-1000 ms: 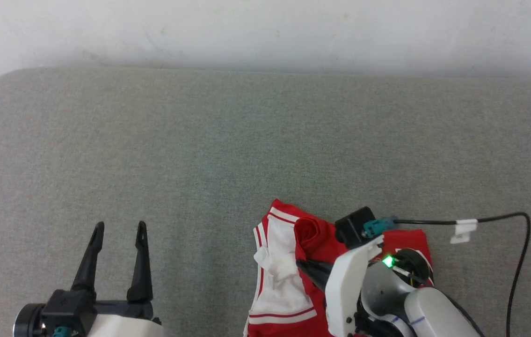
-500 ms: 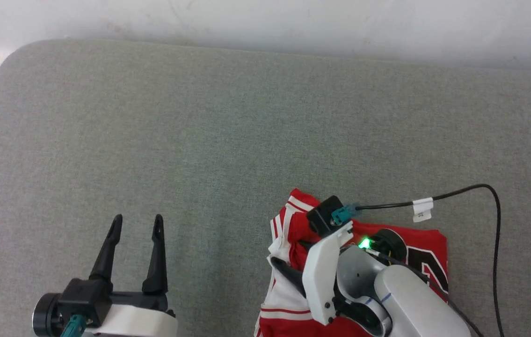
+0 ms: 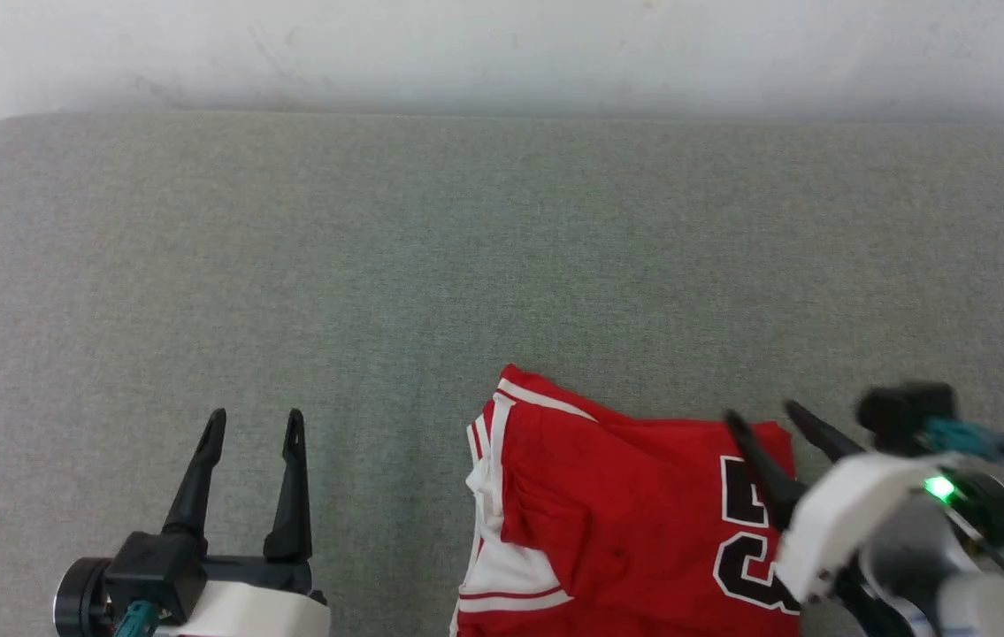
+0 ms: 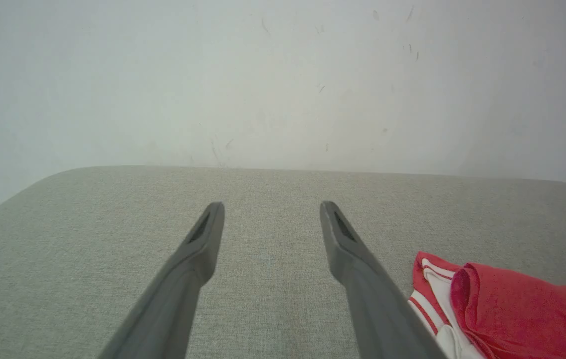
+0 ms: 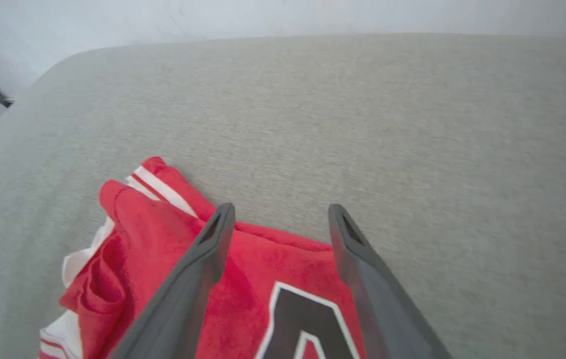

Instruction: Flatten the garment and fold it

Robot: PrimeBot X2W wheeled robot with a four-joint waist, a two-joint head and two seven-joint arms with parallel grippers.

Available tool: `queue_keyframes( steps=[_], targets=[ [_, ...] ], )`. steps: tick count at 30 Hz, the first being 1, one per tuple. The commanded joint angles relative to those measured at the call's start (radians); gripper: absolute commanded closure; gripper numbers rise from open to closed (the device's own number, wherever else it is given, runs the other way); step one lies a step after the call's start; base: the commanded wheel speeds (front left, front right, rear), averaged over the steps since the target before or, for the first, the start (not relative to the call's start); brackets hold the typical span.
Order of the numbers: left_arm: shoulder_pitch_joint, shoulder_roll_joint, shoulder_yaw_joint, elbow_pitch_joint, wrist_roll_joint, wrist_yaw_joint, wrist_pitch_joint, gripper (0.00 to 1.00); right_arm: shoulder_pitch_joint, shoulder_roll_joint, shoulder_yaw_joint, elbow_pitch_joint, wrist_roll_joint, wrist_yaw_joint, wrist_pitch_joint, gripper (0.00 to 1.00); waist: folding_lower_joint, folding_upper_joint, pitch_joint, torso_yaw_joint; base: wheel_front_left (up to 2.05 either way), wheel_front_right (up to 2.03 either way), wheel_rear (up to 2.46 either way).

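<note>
1. Head view: The red shirt is lying on the gray pad, at the pad's near edge, right of its middle. Its white sleeve is showing toward the pad's left and its black print toward the pad's right. The left gripper is hanging over the pad's near left part, well apart from the shirt, fingers spread and holding nothing. The right gripper is looking blurry over the pad's near right part, fingers spread above the shirt's right edge.
2. Left wrist view: The left gripper is showing its fingers apart, with bare pad between them. The shirt is lying bunched on the pad's near right. A white wall is standing behind the pad's far edge.
3. Right wrist view: The right gripper is spreading its fingers and gripping nothing. The shirt is lying on the pad under them. I cannot tell if they are touching it.
</note>
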Motion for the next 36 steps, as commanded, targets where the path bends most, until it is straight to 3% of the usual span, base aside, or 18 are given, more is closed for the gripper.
queue_keyframes(
  steps=[1, 7, 22, 23, 24, 25, 36],
  targets=[
    [0.005, -0.003, 0.004, -0.005, 0.011, -0.005, -0.005, 0.0, 0.022, 0.001, -0.012, -0.015, -0.002, -0.001, -0.006, 0.0, 0.0, 0.0, 0.005, -0.01, 0.0, 0.0, 0.0],
    [0.005, 0.002, 0.012, -0.012, 0.015, -0.012, -0.005, 0.0, 0.163, 0.001, -0.101, -0.08, 0.003, -0.001, -0.004, 0.0, 0.0, 0.0, 0.025, -0.032, 0.0, 0.0, 0.0],
    [-0.021, 0.009, -0.001, -0.007, 0.028, -0.029, -0.005, 0.0, 0.154, 0.001, -0.056, 0.062, 0.073, -0.001, 0.079, 0.0, 0.0, 0.0, 0.051, 0.013, 0.0, 0.0, 0.0],
    [-0.022, 0.008, -0.001, -0.007, 0.029, -0.029, -0.005, 0.0, 0.151, 0.001, -0.059, 0.071, 0.081, -0.001, 0.089, 0.33, 0.0, 0.0, 0.053, 0.015, 0.0, 0.0, 0.0],
    [-0.024, 0.008, -0.003, -0.008, 0.029, -0.029, -0.005, 0.0, 0.148, 0.001, -0.061, 0.078, 0.084, -0.001, 0.098, 0.78, 0.0, 0.0, 0.054, 0.016, 0.0, 0.0, 0.0],
    [-0.027, 0.008, -0.005, -0.008, 0.029, -0.03, -0.005, 0.0, 0.144, 0.001, -0.063, 0.082, 0.083, -0.001, 0.105, 1.0, 0.0, 0.0, 0.055, 0.018, 0.0, 0.0, 0.0],
    [-0.037, 0.005, -0.014, -0.032, 0.03, -0.028, -0.005, 0.0, 0.089, 0.001, -0.073, 0.042, 0.066, -0.001, 0.088, 1.0, 0.0, 0.0, 0.033, -0.036, 0.0, 0.0, 0.0]
  ],
)
